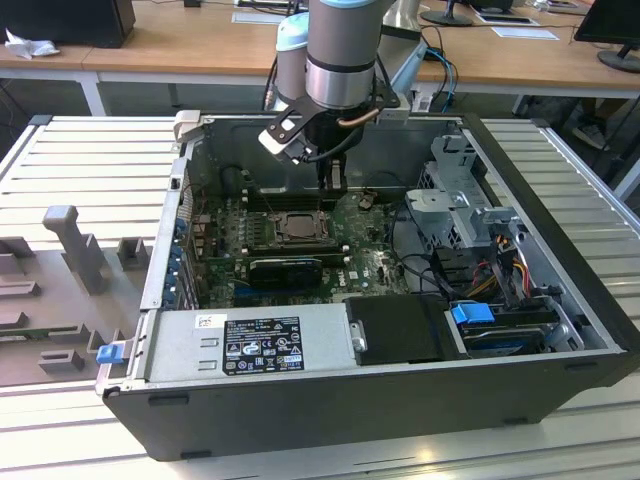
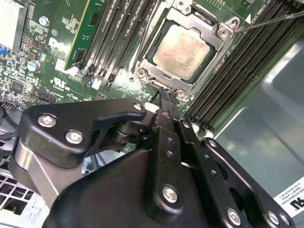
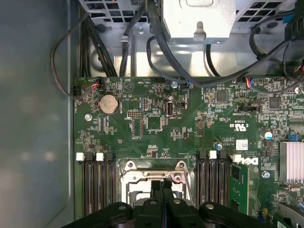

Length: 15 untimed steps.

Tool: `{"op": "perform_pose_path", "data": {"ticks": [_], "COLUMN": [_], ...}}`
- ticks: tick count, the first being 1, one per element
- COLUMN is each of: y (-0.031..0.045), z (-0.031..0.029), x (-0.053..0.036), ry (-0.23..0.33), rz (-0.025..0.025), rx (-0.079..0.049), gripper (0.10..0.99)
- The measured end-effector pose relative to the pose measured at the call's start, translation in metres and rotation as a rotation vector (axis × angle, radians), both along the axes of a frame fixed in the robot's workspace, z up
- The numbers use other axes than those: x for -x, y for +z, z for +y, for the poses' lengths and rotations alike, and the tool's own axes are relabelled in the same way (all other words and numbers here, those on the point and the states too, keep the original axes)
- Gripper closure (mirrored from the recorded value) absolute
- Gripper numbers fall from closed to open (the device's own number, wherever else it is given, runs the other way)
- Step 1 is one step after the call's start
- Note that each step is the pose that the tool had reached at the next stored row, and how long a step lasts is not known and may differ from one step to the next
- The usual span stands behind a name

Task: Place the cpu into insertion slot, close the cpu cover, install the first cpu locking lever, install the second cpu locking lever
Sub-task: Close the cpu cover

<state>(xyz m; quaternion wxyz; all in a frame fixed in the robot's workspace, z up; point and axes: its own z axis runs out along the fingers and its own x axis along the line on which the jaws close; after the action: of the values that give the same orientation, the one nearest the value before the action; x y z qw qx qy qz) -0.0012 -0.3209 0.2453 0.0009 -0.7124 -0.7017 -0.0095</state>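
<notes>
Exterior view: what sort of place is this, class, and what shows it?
Probably a robotics lab: an open computer case on a slatted metal bench, a robot arm reaching into it, office desks behind.

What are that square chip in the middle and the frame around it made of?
The cpu looks topped with dull matte metal, pale grey with a soft sheen. The cpu cover around it seems thin stamped sheet metal, brighter silver with glinting edges. Which metals, I cannot tell.
</notes>
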Motion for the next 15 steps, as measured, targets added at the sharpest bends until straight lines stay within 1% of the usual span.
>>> {"op": "perform_pose_path", "data": {"ticks": [3,6,7,13,15], "y": [-0.0019,-0.0098,-0.0106,-0.0157,-0.0161], "z": [0.0,0.0,0.0,0.0007,0.001], "x": [0.0013,0.0025,0.0035,0.0153,0.0187], "ry": [0.0,0.003,0.003,0.013,0.018], "rz": [0.0,-0.0001,-0.0001,-0.0001,0.0001], "rx": [0.0,0.0,0.0,0.0,0.0], "gripper": [0.98,0.98,0.98,0.98,0.98]}}
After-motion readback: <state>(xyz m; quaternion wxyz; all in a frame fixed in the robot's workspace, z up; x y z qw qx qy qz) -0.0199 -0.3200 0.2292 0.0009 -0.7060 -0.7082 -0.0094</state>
